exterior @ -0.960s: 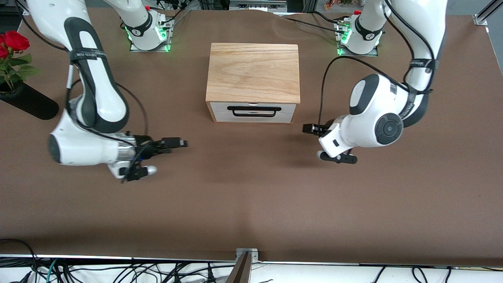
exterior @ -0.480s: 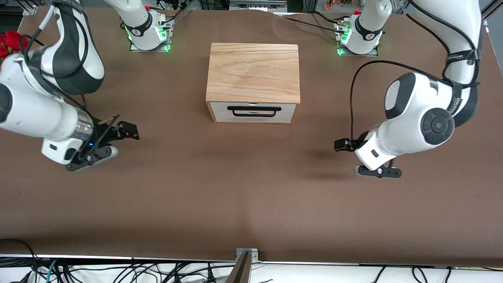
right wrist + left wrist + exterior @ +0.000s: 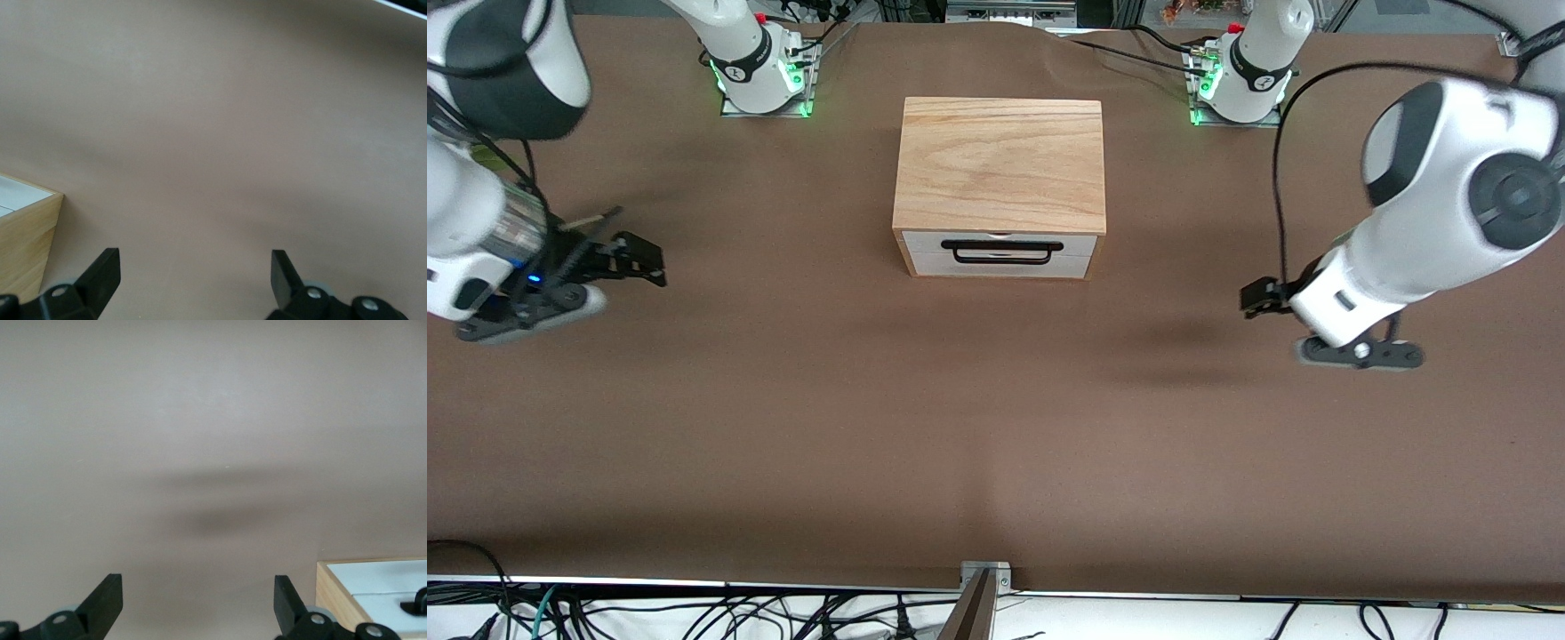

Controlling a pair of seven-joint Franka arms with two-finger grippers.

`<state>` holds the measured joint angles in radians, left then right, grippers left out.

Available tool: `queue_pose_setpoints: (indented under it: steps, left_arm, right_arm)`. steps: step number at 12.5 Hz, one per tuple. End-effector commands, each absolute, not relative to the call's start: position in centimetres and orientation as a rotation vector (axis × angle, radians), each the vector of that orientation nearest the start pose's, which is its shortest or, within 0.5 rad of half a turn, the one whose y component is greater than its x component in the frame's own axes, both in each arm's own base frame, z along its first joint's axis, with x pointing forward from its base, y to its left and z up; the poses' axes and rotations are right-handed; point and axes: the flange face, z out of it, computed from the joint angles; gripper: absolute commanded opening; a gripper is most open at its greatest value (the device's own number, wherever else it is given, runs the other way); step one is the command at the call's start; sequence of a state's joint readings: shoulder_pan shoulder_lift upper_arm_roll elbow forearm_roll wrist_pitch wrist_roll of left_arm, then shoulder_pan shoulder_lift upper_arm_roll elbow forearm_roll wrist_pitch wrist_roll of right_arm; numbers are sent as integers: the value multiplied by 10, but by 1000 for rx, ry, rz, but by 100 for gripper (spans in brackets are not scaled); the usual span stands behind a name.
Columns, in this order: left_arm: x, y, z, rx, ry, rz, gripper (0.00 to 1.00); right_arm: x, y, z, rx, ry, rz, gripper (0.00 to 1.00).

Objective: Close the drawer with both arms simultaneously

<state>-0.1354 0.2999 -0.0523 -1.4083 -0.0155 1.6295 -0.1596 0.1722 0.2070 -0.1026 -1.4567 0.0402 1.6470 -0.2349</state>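
Observation:
The light oak box (image 3: 1000, 164) stands mid-table. Its drawer (image 3: 1000, 253) has a white front panel and a black bar handle (image 3: 1000, 252), and the panel sits flush in the box front. My right gripper (image 3: 649, 262) is open and empty over bare table toward the right arm's end, well apart from the box. My left gripper (image 3: 1258, 298) is open and empty over bare table toward the left arm's end. The left wrist view shows the left gripper (image 3: 198, 603) wide open, with a corner of the drawer front (image 3: 380, 583) at its edge. The right wrist view shows the right gripper (image 3: 193, 273) wide open beside a box corner (image 3: 23, 233).
The brown table (image 3: 996, 427) stretches wide on the box's front-camera side. The arm bases (image 3: 760, 71) (image 3: 1240, 80) stand either side of the box, farther from the front camera. A metal bracket (image 3: 985, 578) and cables lie along the table edge nearest that camera.
Both arms have swung outward, away from the box, each toward its own end of the table, and risen. The drawer front looks the same throughout.

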Motion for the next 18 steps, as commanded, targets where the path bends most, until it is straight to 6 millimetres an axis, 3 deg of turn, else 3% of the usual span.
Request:
queue_pose_setpoints:
  steps: [1, 3, 4, 6, 8, 11, 18]
  left_arm:
    - [612, -80, 565, -3141, 54, 97, 100]
    - [601, -67, 584, -3139, 36, 51, 100]
    - [597, -66, 583, -3138, 19, 38, 100]
    - [589, -50, 572, -3143, -26, -2, 100]
    - [584, -33, 580, -3138, -52, -29, 100]
    - [563, -39, 591, -3134, -33, 23, 100]
    - [559, -46, 592, -3113, -3, 90, 100]
  right_arm:
    - [584, 31, 586, -3103, -410, 29, 100]
    - [565, 17, 584, -3098, -379, 23, 100]
    - [559, 16, 585, -3096, -379, 23, 100]
    - [561, 16, 590, -3105, -357, 14, 100]
    - [562, 19, 597, -3137, -386, 0, 100]
    - [562, 22, 603, -3132, -375, -16, 100]
    - [563, 21, 604, -3131, -375, -21, 100]
